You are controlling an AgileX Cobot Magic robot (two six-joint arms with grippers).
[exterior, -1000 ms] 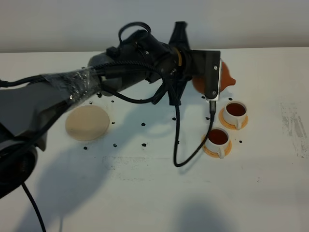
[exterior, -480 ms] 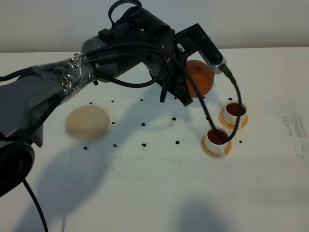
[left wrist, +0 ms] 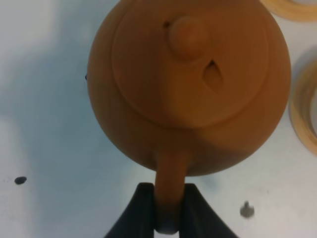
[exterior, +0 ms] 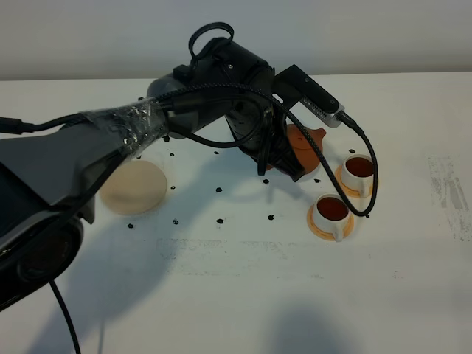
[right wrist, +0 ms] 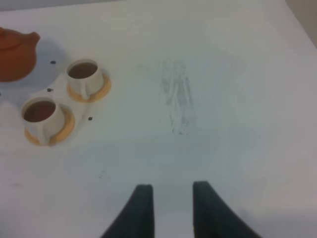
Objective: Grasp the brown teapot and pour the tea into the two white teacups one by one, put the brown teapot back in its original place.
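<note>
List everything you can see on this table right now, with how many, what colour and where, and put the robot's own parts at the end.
brown teapot: one, reddish-brown, held by its handle, left of the cups.
white teacups: two, white, holding dark tea, right of centre; one farther back, one nearer the front.
orange saucers: two, orange, one under each cup.
coaster disc: one, cream-beige, bare, on the left of the table.
dark specks: several, black, scattered over the middle of the table.
table: one, white, with a faint grey smear at the right.
left gripper: one, black, shut on the teapot's handle.
right gripper: one, black, holding nothing, over bare table right of the cups.
</note>
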